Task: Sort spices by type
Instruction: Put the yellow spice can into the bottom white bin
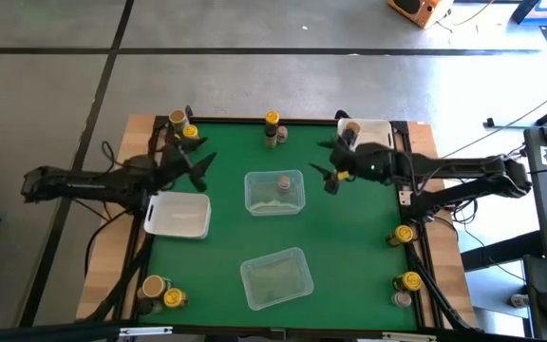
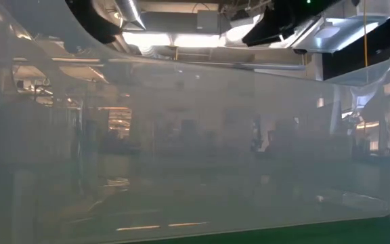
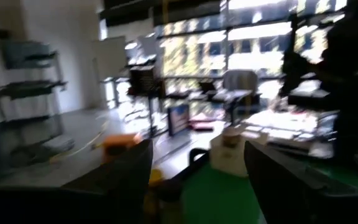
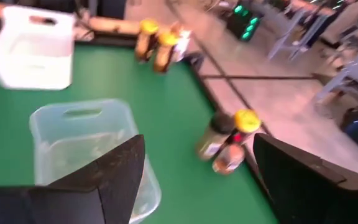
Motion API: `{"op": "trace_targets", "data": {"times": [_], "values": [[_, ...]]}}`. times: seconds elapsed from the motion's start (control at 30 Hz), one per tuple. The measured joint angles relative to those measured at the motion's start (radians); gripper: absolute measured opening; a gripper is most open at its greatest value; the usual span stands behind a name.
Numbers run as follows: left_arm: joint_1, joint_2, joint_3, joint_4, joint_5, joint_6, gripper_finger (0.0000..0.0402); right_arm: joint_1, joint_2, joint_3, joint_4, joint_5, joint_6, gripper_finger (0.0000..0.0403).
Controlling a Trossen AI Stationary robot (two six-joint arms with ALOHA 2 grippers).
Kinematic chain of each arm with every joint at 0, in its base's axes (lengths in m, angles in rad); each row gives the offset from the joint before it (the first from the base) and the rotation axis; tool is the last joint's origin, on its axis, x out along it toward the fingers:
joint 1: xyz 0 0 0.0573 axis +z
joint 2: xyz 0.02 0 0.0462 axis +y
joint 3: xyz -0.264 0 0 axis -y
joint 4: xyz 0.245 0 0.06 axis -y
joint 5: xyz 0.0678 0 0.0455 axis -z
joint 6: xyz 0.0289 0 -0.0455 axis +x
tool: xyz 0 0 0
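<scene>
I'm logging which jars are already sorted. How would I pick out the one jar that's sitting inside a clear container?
Start from the green table mat seen from above and find the two clear plastic tubs in its middle. In the far tub, between the two arms, stands a single jar with a pinkish-brown lid. Every other jar sits on the mat's edges or in the white bin at the far right, and the near tub shows no jar.

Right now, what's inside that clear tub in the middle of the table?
One spice jar with a pinkish lid sits inside the clear tub, near its far wall. The jar's label can't be made out from above.

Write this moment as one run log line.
left end effector: open, empty | right end effector: open, empty | one jar in clear tub
</scene>
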Motion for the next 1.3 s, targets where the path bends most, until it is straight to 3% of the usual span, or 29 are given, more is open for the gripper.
{"op": "trace_targets", "data": {"times": [0.23, 0.3, 0.53, 0.7, 0.83, 1.07, 1.3], "values": [[0.0, 0.152, 0.252, -0.35, -0.207, -0.117, 0.0253, -0.096, 0.0, 0.0, 0.039, 0.018, 0.022, 0.0299], [0.012, 0.198, 0.33, -0.464, -0.224, -0.138, 0.0253, -0.117, 0.001, 0.0, 0.04, 0.019, 0.038, 0.0299], [0.154, 0.382, 0.627, -0.94, -0.209, -0.417, 0.0253, -0.16, 0.001, 0.0, 0.031, 0.019, 0.085, 0.0299], [0.294, 0.501, 0.778, -1.195, -0.046, -0.56, 0.0253, -0.158, 0.002, 0.0, -0.065, 0.019, 0.092, 0.0299], [0.38, 0.577, 0.799, -1.269, 0.093, -0.558, 0.0253, -0.158, 0.002, -0.002, -0.082, 0.019, 0.088, 0.0299], [0.441, 0.648, 0.799, -1.273, 0.091, -0.465, 0.0253, -0.158, 0.002, -0.001, -0.127, 0.019, 0.079, 0.0299], [0.526, 0.679, 0.79, -1.295, 0.052, -0.594, 0.0253, -0.158, 0.002, -0.001, -0.111, 0.019, 0.06, 0.0299]]}}
